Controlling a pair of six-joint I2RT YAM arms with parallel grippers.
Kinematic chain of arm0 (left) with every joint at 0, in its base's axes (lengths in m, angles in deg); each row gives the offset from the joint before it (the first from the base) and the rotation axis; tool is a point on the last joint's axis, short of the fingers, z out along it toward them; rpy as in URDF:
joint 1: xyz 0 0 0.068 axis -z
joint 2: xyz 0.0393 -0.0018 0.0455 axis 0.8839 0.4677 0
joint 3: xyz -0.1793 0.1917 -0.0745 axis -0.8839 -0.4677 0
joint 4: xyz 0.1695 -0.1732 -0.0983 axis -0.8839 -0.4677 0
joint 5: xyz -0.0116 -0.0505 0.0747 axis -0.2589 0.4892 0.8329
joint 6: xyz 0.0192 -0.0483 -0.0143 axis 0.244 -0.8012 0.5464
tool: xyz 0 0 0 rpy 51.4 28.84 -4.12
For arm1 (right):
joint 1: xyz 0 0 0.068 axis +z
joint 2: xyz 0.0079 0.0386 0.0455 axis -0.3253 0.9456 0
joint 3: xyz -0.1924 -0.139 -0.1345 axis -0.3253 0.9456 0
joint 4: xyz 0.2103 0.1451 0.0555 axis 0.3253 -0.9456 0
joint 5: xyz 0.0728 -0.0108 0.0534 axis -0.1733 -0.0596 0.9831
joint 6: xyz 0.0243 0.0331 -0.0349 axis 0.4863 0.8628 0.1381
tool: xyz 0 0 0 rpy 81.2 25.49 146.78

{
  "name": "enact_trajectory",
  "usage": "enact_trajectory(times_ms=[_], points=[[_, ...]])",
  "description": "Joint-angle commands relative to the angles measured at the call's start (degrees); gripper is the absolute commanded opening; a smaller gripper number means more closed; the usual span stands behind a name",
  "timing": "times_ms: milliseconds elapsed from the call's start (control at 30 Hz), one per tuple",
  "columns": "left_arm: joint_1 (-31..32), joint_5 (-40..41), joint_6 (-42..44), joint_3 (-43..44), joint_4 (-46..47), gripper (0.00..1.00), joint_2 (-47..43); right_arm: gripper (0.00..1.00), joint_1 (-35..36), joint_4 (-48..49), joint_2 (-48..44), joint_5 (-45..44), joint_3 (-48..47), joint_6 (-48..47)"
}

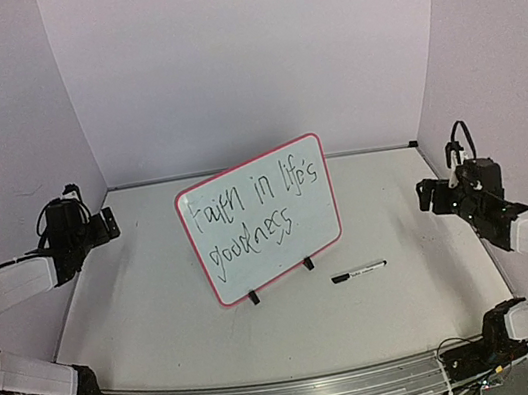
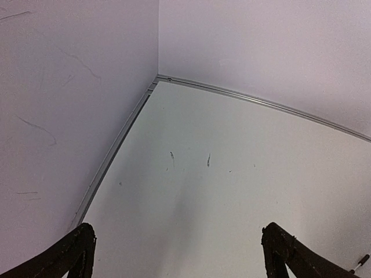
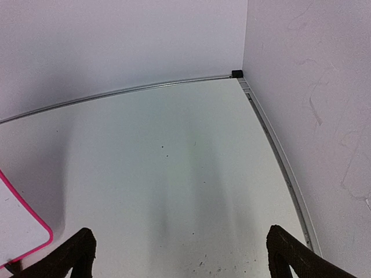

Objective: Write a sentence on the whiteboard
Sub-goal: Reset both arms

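The whiteboard (image 1: pixel 259 218), white with a thin pink-red frame, stands tilted on two black clip feet at the table's middle. It bears the handwritten words "faith in life's goodness". Its corner shows at the lower left of the right wrist view (image 3: pixel 23 231). A black-capped marker (image 1: pixel 358 271) lies on the table just right of the board's feet; its tip shows in the left wrist view (image 2: pixel 360 262). My left gripper (image 1: pixel 106 224) is open and empty at the far left, held above the table. My right gripper (image 1: pixel 428 195) is open and empty at the far right.
White walls close the table at the back and both sides, with a metal rail (image 1: pixel 368 150) along their base. The left wrist view faces the back left corner (image 2: pixel 157 78); the right wrist view faces the back right corner (image 3: pixel 236 73).
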Motion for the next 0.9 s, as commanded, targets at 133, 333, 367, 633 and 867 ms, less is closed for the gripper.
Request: enact_trajectory(times_ms=[133, 333, 367, 633, 867], points=[[-0.2, 3.7, 1.3, -8.6, 19.5, 1.00, 3.8, 0.98, -0.3, 26.1, -2.4, -7.9, 14.4, -6.4], [-0.2, 5.7, 2.4, -13.3, 24.5, 1.00, 5.0, 0.98, -0.3, 29.6, -1.6, -10.2, 17.5, -6.5], [-0.2, 6.0, 2.3, -13.3, 24.5, 1.00, 4.6, 0.98, -0.3, 29.8, -1.7, -10.7, 17.6, -7.1], [-0.2, 7.2, 2.9, -14.3, 25.1, 1.00, 3.4, 0.98, -0.3, 29.9, -3.0, -12.0, 18.2, -8.1], [-0.2, 5.9, 3.6, -14.3, 25.6, 0.99, 4.0, 0.98, -0.3, 29.9, -3.5, -11.7, 18.4, -8.1]])
